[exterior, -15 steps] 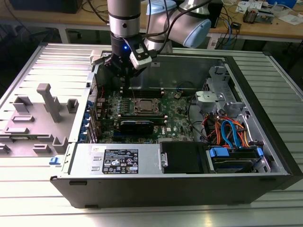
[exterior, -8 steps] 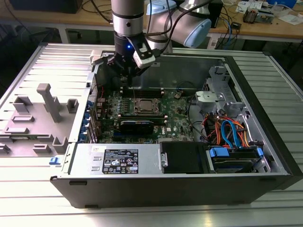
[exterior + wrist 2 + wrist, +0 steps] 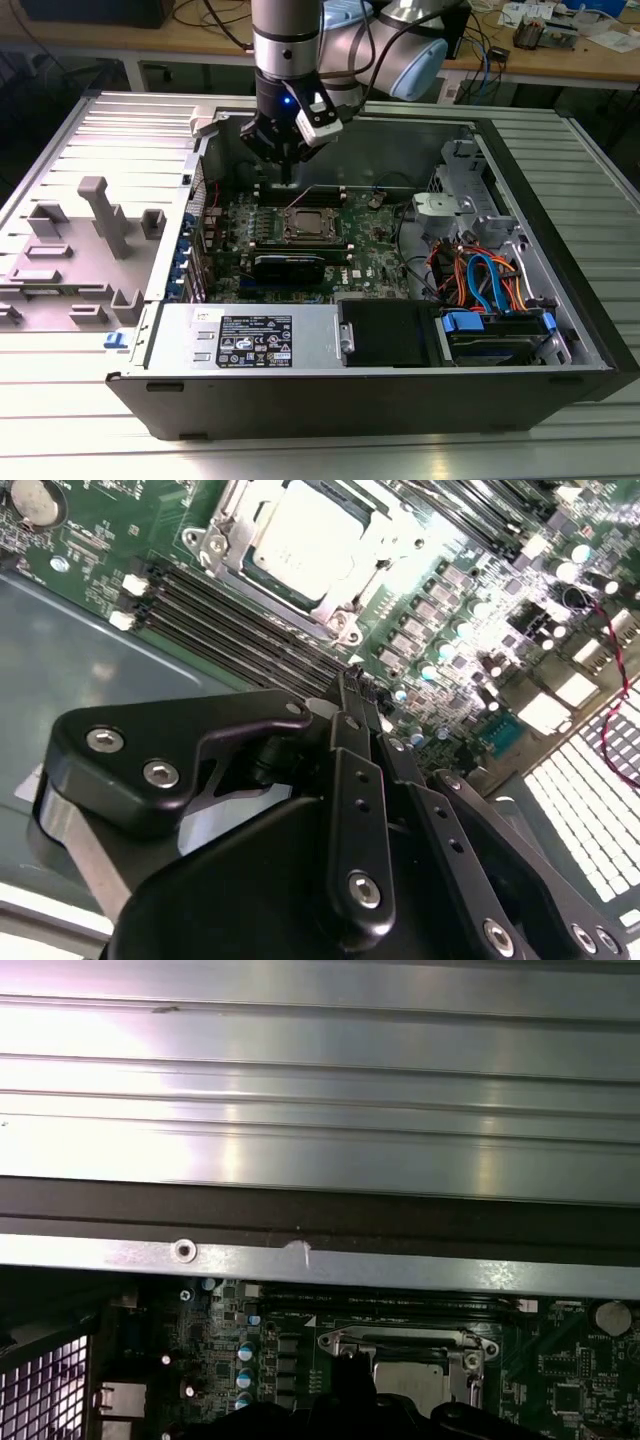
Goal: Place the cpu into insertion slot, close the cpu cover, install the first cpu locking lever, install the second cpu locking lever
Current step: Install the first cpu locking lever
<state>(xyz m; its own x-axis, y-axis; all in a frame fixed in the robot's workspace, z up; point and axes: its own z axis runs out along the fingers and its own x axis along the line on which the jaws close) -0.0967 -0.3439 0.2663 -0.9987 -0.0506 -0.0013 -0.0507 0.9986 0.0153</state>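
Several grey fixture blocks stand at the exterior view's left, outside the open computer case point(image 3: 400, 390). Further right, the gripper point(image 3: 287, 178) hangs over the green motherboard point(image 3: 375, 245), fingers point(image 3: 352, 705) pressed together, holding nothing. Just beside its tip, the cpu point(image 3: 305, 542) lies seated in the insertion slot point(image 3: 345, 615), the cpu cover point(image 3: 225, 530) framing it. Bundled cables point(image 3: 480, 280) occupy the right.

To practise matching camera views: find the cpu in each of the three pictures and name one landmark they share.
Exterior view: the cpu sits mid-motherboard, below the gripper.
Second wrist view: the cpu lies beyond the gripper's fingertips, framed by the cpu cover.
First wrist view: the cpu shows beside the dark gripper.
Shared landmark: the silvery cpu cover around it.
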